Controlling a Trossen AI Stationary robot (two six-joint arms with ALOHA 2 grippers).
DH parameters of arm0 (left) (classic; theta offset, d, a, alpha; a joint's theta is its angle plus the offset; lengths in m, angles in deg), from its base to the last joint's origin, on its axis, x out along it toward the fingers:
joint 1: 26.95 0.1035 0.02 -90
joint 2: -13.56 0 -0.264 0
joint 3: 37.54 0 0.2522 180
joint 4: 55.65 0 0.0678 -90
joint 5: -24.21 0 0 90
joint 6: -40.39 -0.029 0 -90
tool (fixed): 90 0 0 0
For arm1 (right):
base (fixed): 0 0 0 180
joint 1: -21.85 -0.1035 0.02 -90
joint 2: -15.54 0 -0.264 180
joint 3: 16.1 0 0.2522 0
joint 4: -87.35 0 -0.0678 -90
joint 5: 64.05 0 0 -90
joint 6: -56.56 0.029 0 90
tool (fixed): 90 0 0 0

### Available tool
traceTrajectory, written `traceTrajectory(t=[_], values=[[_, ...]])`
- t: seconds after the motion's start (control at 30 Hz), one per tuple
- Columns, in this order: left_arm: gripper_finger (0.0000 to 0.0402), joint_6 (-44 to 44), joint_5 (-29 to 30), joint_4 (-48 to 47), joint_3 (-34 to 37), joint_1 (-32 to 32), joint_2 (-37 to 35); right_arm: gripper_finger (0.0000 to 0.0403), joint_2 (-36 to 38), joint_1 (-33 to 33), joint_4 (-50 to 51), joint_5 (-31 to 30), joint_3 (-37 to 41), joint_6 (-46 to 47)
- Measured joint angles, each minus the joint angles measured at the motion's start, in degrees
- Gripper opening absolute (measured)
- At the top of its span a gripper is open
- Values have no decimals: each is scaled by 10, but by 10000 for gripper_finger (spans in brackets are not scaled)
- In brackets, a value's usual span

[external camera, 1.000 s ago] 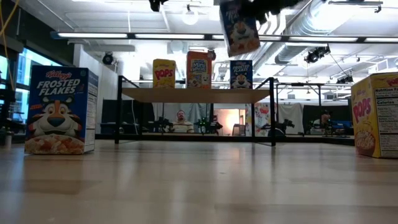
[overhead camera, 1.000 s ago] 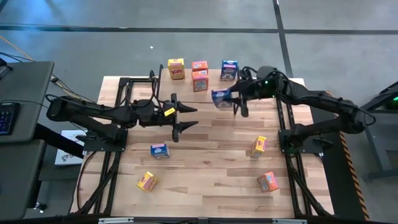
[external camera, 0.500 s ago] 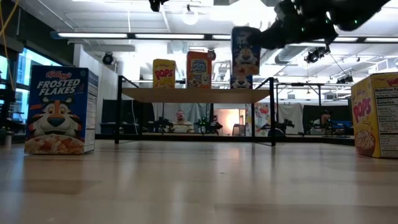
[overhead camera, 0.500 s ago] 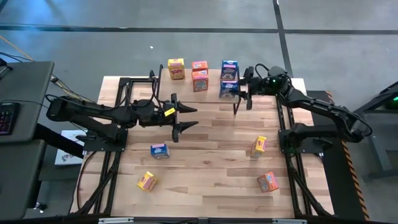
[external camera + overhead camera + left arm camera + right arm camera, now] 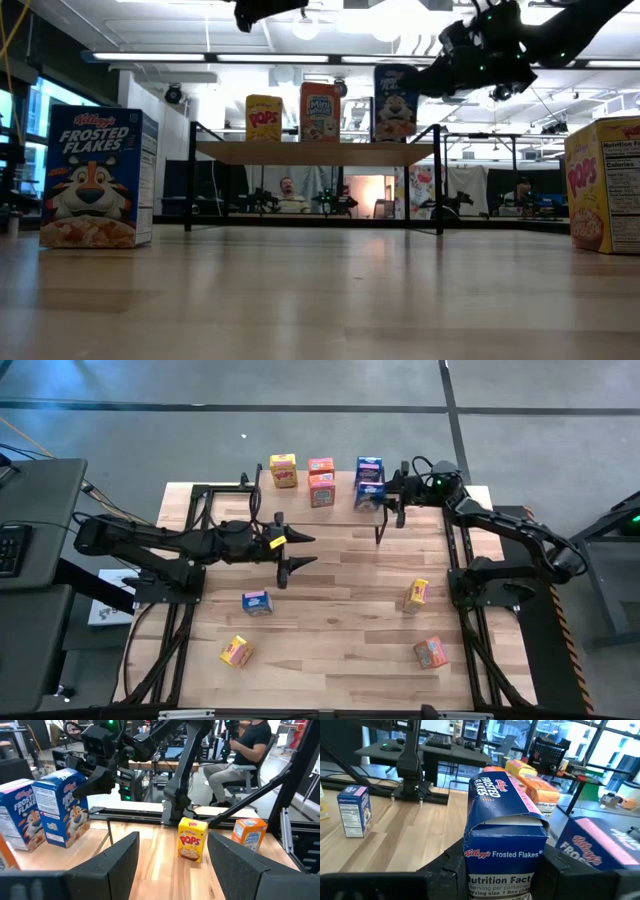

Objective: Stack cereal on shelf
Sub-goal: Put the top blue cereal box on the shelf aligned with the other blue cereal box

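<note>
Right fingers [image 5: 385,498] clamping blue box [image 5: 368,496], at shelf [image 5: 310,152] edge

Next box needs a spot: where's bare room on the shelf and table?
The shelf is crowded on the right, where the right gripper holds a blue box beside another blue box. Bare patches: between yellow box and orange boxes, and mid-table beyond the left gripper.

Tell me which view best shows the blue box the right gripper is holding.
The right wrist view: the blue box fills it, clamped in the right gripper. The high view shows its top and front by the shelf. The low view shows its front. The left wrist view shows it from the side.
</note>
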Motion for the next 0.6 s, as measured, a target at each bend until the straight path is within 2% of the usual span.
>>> traceTrajectory(t=[0.6], values=[[225,-33,2,-10,0,34,0,136,-14,26,5,8,-6,-9]])
